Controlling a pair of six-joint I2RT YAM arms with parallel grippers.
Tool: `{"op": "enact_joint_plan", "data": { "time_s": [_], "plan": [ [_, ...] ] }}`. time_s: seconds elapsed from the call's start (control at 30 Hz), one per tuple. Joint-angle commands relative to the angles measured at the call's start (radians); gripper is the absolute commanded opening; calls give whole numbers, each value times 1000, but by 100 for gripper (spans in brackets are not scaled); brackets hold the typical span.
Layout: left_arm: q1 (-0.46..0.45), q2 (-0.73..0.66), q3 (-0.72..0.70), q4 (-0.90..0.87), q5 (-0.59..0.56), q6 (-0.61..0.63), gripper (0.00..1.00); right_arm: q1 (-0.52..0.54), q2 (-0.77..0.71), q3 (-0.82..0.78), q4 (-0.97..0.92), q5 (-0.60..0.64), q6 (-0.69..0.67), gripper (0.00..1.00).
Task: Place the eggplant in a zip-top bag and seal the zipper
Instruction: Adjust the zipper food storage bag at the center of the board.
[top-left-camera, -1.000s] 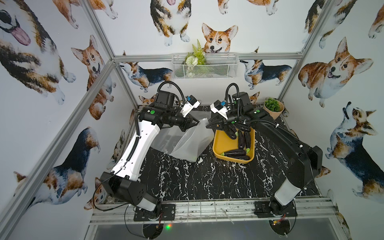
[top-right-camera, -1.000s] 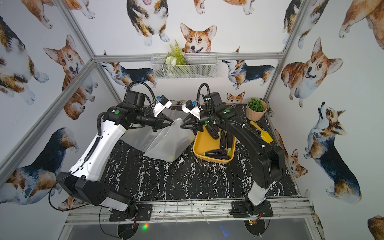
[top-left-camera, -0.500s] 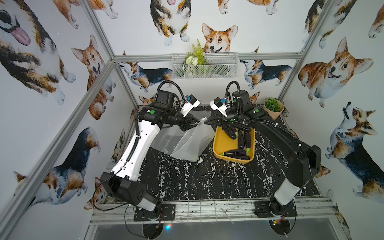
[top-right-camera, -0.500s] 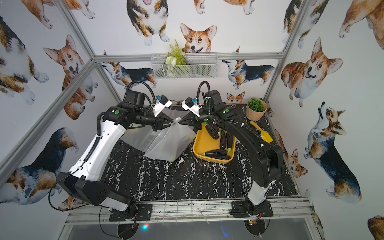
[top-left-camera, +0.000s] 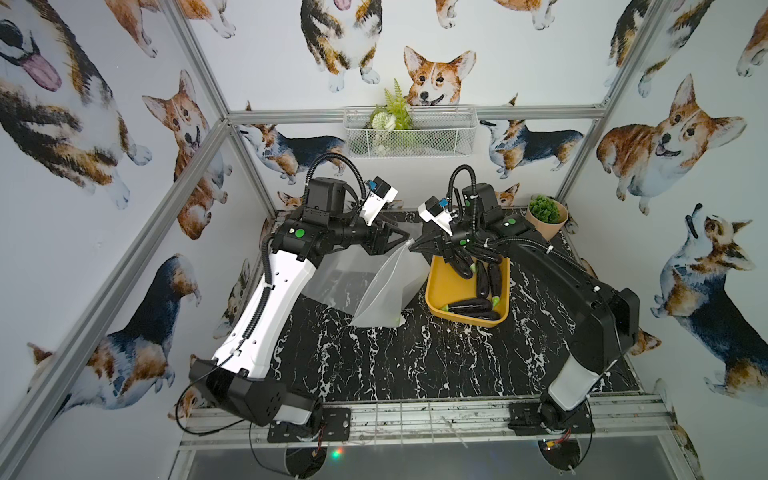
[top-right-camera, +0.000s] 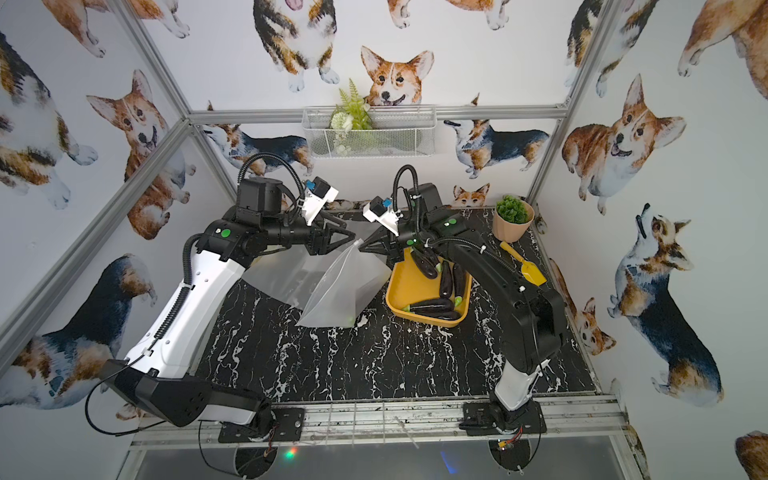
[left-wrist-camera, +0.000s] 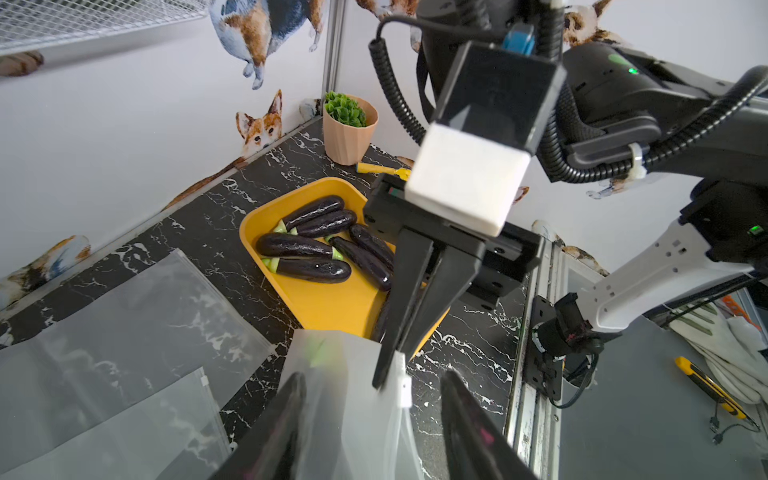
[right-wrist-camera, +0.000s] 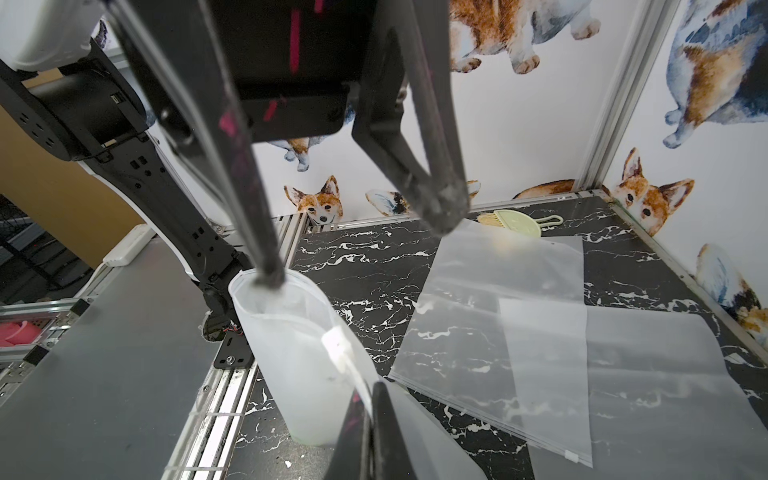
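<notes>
Eggplants (top-left-camera: 482, 279), glossy dark purple with pale green caps, lie in a yellow tray (top-left-camera: 432, 301) right of centre in both top views. Some point up the frame and some lie across it, only the upper ones under the right arm's wrist. Just left of the tray hangs the zip-top bag (top-left-camera: 384, 286), frosted and limp, with its mouth uppermost at mid-frame and its bottom on the black marbled counter (top-left-camera: 415, 365). The right gripper (top-left-camera: 412, 248) has its fingers pressed together on the bag's rim, just beside the white slider (right-wrist-camera: 336, 341). The left gripper (top-left-camera: 402, 240) has its fingers spread, both fingertips outside the open mouth. A faint green tint shows low in the bag, but I cannot tell whether an eggplant is inside. The zipper runs from the right pinch down toward the counter's front. Spare bags (top-left-camera: 338, 276) lie flat to the left.
</notes>
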Motion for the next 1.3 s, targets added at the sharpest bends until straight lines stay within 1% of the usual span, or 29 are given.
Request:
{"op": "enact_joint_plan", "data": {
  "time_s": [0.0,0.13,0.2,0.27,0.4,0.5,0.67,0.93,1.03,1.17,1.27],
  "plan": [
    [-22,9,-16,32,-10,20,54,5,4,11,22,-2,9,0],
    [-39,23,-7,20,-2,30,51,6,13,24,14,1,17,0],
    [-48,36,6,-6,-22,47,44,6,15,27,18,1,20,0],
    [-49,44,10,-22,-30,54,36,6,16,30,22,2,23,0],
    [-49,34,5,-42,-38,67,33,7,26,50,-3,12,15,0],
    [-47,25,-1,-57,-60,78,28,7,33,58,-12,14,12,0],
    [-46,24,1,-69,-60,86,20,6,33,58,-8,18,12,0],
    [-40,18,2,-74,-85,91,14,7,32,55,-17,23,7,0],
    [-37,11,-8,-66,-99,88,10,7,33,57,-24,26,1,0],
    [-35,14,-11,-64,-90,88,1,7,33,56,-26,24,0,0],
    [-37,18,-7,-73,-76,92,0,7,33,55,-19,17,4,0]
  ]
}}
